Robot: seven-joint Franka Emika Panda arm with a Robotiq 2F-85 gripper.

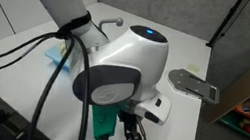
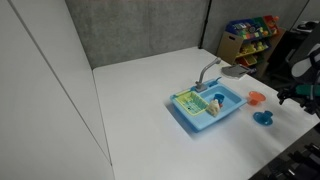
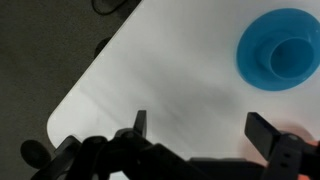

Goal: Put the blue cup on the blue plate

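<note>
In the wrist view the blue cup (image 3: 291,57) stands upright on the blue plate (image 3: 253,45) at the top right, on the white table. My gripper (image 3: 203,130) is open and empty, with its fingers apart low in the frame and well clear of the plate. In an exterior view the blue plate (image 2: 264,119) lies near the table's right edge with the cup on it too small to make out, and the gripper (image 2: 296,96) hovers just to its right. In an exterior view the arm fills the frame and the gripper (image 1: 131,138) hangs near the bottom.
An orange plate (image 2: 257,97) lies just behind the blue plate. A light-blue toy sink (image 2: 208,106) with a grey faucet (image 2: 209,72) holds several small items. The table's corner and dark floor show in the wrist view (image 3: 60,60). A shelf of toys (image 2: 250,35) stands at the back.
</note>
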